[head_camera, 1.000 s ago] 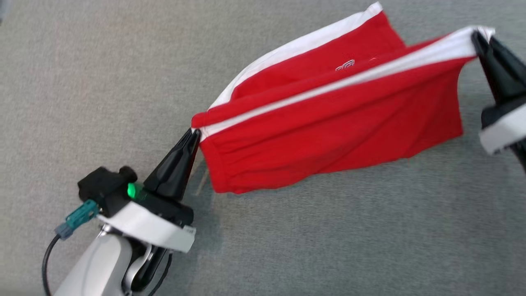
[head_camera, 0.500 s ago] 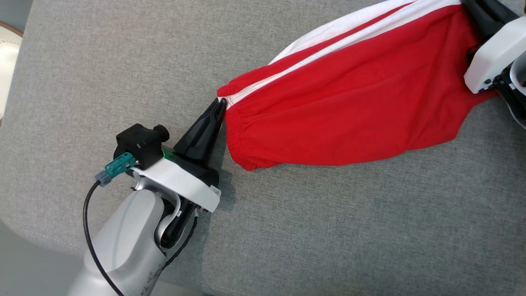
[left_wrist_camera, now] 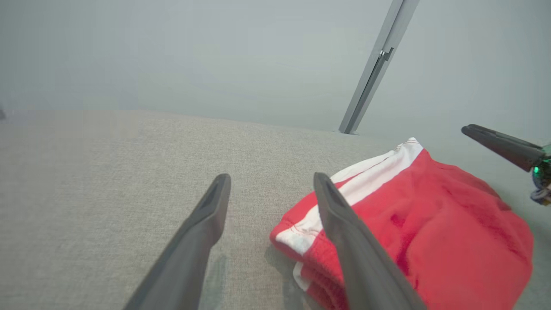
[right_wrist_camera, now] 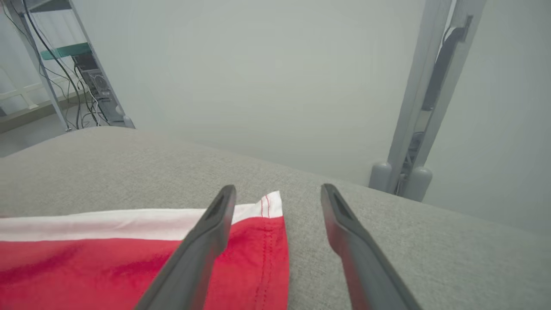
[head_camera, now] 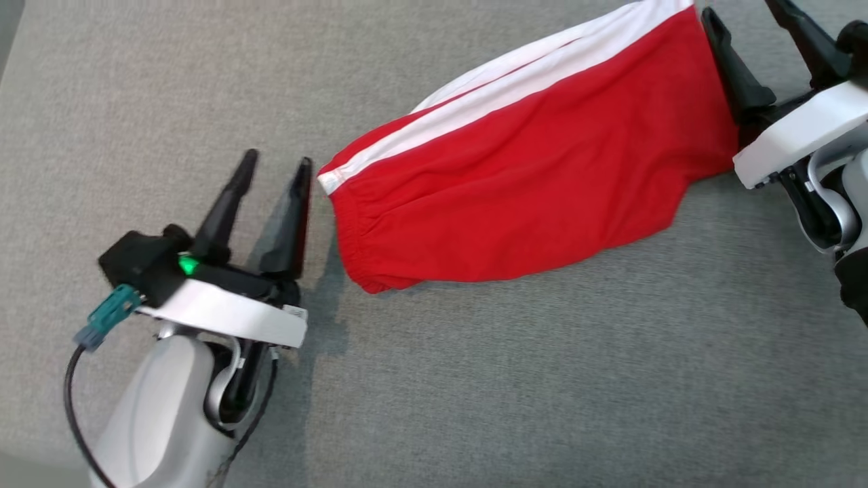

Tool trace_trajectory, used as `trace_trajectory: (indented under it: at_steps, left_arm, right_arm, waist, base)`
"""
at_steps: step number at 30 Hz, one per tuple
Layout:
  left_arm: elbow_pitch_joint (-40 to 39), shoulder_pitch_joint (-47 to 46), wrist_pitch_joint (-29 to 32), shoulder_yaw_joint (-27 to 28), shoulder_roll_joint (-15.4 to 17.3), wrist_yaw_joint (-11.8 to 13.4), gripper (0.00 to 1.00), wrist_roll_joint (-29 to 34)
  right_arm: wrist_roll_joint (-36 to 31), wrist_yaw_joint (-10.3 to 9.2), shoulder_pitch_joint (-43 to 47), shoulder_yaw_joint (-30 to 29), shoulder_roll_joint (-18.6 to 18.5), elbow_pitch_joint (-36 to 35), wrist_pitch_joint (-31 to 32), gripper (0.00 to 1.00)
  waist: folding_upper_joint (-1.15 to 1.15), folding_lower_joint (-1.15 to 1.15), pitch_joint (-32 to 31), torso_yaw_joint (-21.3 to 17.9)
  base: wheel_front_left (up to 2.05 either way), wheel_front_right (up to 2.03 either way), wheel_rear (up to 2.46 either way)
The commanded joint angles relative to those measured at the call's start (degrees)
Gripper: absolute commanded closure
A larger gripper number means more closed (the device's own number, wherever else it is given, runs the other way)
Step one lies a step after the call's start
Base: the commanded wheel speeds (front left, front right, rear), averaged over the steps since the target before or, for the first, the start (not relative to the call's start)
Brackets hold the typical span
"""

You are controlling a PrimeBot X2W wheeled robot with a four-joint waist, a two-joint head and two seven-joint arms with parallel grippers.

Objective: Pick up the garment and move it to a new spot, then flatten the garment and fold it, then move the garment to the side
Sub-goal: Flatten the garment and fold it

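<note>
The garment (head_camera: pixel 529 176) is a pair of red shorts with a white side stripe, lying folded over on the grey cloth surface (head_camera: pixel 475 379). My left gripper (head_camera: pixel 278 159) stands open just left of the waistband corner, and nothing is between its fingers. In the left wrist view the garment (left_wrist_camera: pixel 430 224) lies to the right of the left gripper (left_wrist_camera: pixel 271 176), partly behind its right finger (left_wrist_camera: pixel 344 228). My right gripper (head_camera: pixel 740 8) is open at the garment's far right end. In the right wrist view the right gripper (right_wrist_camera: pixel 279 188) stands open over the garment's hem corner (right_wrist_camera: pixel 267 241).
A grey metal post (left_wrist_camera: pixel 370 73) rises behind the surface, and another post (right_wrist_camera: pixel 430 86) stands by the far edge. A shelf rack with cables (right_wrist_camera: pixel 77 64) sits at the back left. The surface's edge runs near the lower left corner (head_camera: pixel 13 468).
Both grippers have opened and let go of the garment, which now lies on the surface. The left gripper has drawn back to the left. The camera has shifted too.
</note>
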Motion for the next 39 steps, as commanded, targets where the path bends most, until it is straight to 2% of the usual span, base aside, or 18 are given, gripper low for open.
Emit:
trace_trajectory:
  at_steps: [1, 3, 10, 18, 25, 39]
  left_arm:
    - [-2.27, 1.64, -0.26, 3.38, -0.31, 0.85, 0.00, 2.71]
    - [-3.22, 2.26, -0.25, 4.71, -0.74, 1.10, 0.00, 3.95]
    - [-6.98, 4.75, -0.22, 10.95, -2.24, 1.28, 0.00, 11.78]
    - [-5.34, 7.40, -0.22, 12.96, -2.26, 0.19, 0.00, 15.87]
    - [-3.07, 9.15, -0.22, 12.84, -1.67, -0.39, 0.00, 16.19]
    - [-1.96, 7.55, -0.23, 12.77, -1.48, -0.84, 0.00, 15.89]
  right_arm:
    - [-2.71, -0.03, 2.62, -4.51, 0.61, -3.61, -0.45, 0.00]
    - [-4.21, -0.03, 4.25, -6.64, 1.04, -5.22, -0.43, 0.00]
    - [-14.66, -0.03, 15.72, -19.81, 5.14, -15.99, -0.44, 0.00]
    - [-19.48, -0.04, 28.60, -28.48, 8.90, -22.78, -0.33, 0.00]
    - [-20.32, -0.03, 34.39, -30.83, 10.78, -25.05, -0.34, 0.00]
    - [-20.03, -0.03, 33.39, -31.59, 9.83, -24.75, -0.34, 0.00]
  waist:
    - [0.00, 0.00, -2.16, -2.35]
    - [0.00, 0.00, -2.56, -2.76]
    - [0.00, 0.00, -5.52, -5.36]
    - [0.00, 0.00, -7.86, -7.12]
    - [0.00, 0.00, -8.73, -8.65]
    - [0.00, 0.00, -9.14, -7.69]
  base:
    - [0.00, 0.00, 0.00]
    - [0.00, 0.00, 0.00]
    - [0.00, 0.00, 0.00]
    - [0.00, 0.00, 0.00]
    - [0.00, 0.00, 0.00]
    - [0.00, 0.00, 0.00]
